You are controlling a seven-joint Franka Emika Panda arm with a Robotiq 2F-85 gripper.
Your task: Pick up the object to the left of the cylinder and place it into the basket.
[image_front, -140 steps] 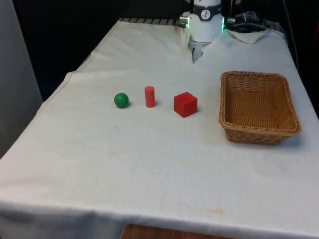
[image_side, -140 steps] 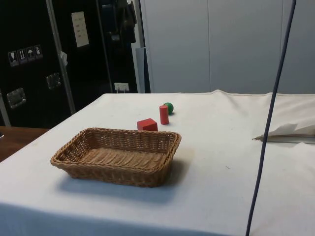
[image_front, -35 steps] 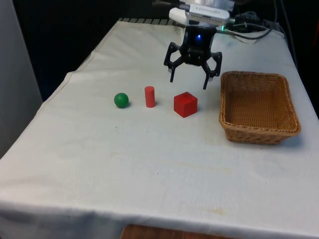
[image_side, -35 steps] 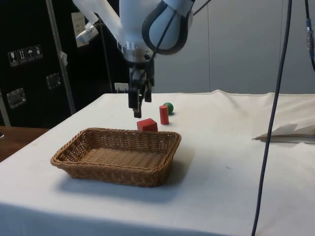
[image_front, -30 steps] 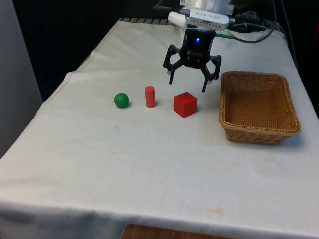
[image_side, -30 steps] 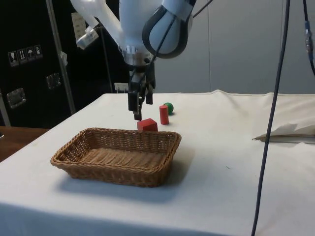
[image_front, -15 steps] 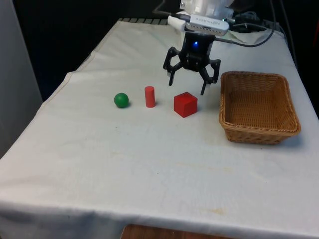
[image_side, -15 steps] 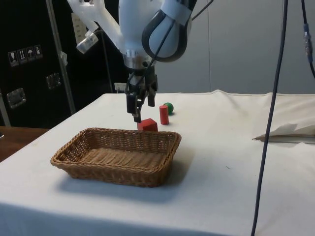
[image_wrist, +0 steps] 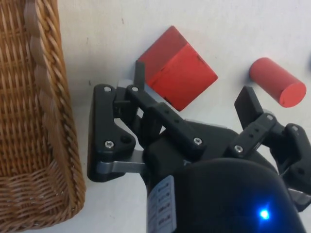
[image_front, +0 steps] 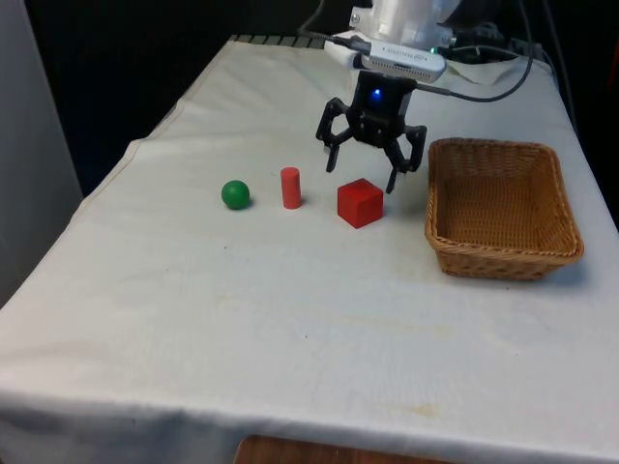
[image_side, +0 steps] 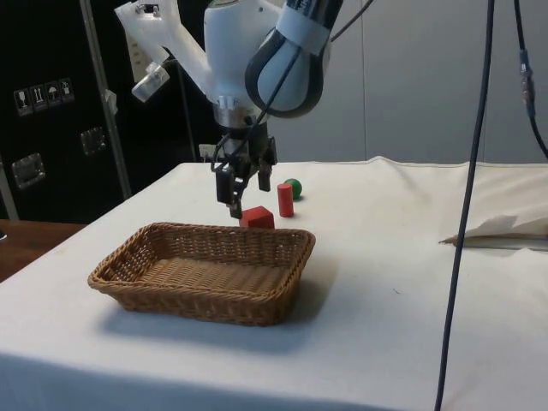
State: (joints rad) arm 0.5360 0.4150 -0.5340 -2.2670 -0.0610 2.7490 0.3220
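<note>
My hand [image_front: 366,171] hangs spread open, empty, seemingly above the red cube [image_front: 360,203]. Still approaching: next I must reach down to the red cube.

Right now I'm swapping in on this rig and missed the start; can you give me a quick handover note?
Gripper: open, empty, hovering just behind the red cube, above the cloth.
Things: green ball, red cylinder and cube stand in a row; the ball is on the front view's left of the cylinder. Wicker basket sits on the front view's right, nothing in it.
Done: nothing picked yet.
Left: going by the side view's left, grasp the cube and put it in the basket.
</note>
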